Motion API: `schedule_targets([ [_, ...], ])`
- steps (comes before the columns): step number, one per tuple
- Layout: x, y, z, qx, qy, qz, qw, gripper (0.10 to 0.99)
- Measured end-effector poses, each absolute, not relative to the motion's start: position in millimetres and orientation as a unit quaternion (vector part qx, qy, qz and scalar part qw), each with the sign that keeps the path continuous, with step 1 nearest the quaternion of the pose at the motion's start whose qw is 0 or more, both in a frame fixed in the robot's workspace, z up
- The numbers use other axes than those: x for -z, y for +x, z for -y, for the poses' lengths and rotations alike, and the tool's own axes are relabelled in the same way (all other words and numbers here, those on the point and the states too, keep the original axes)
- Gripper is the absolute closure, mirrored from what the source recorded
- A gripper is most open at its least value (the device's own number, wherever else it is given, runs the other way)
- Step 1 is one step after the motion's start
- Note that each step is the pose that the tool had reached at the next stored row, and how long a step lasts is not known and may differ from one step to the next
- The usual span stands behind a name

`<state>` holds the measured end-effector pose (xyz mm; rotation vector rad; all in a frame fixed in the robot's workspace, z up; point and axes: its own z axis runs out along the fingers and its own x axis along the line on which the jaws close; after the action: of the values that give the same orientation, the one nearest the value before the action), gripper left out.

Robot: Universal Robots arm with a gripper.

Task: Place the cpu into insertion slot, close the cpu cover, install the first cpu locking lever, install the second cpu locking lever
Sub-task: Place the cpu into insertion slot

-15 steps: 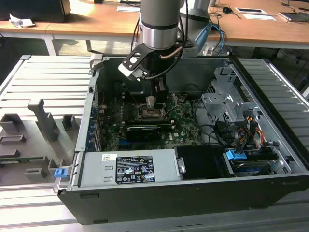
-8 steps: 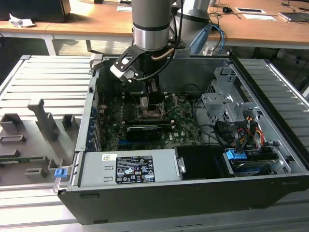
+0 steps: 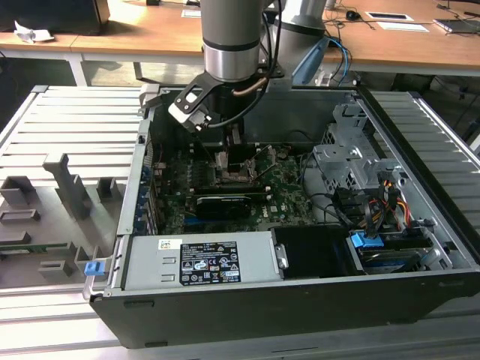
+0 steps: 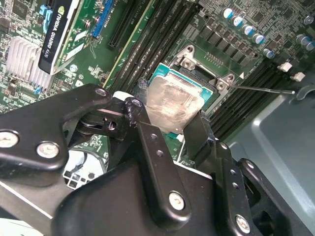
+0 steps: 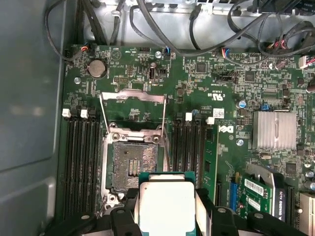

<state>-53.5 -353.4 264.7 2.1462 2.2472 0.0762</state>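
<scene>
While the open computer case point(image 3: 300, 309) sits mid-frame in the exterior view, its green motherboard point(image 5: 211, 78) shows the insertion slot point(image 5: 132, 164) bare and the cpu cover point(image 5: 133, 96) swung open. The fingers point(image 4: 152, 142) clench the cpu point(image 4: 170, 101) close over that slot; no step looks finished.

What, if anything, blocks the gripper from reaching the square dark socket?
Probably nothing, so yes: the silver-grey metal cover frame is flipped back, the socket lies bare, and the gripper, jaws shut on the silvery square chip, hangs near it.
</scene>
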Motion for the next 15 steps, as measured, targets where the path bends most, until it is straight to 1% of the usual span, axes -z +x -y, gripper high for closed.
schedule_targets([
  [10,-257.8,-57.2,351.8,-0.026,0.690,-0.723,0.018,0.549],
  [15,-246.0,-58.0,342.7,-0.026,0.690,-0.723,0.018,0.549],
])
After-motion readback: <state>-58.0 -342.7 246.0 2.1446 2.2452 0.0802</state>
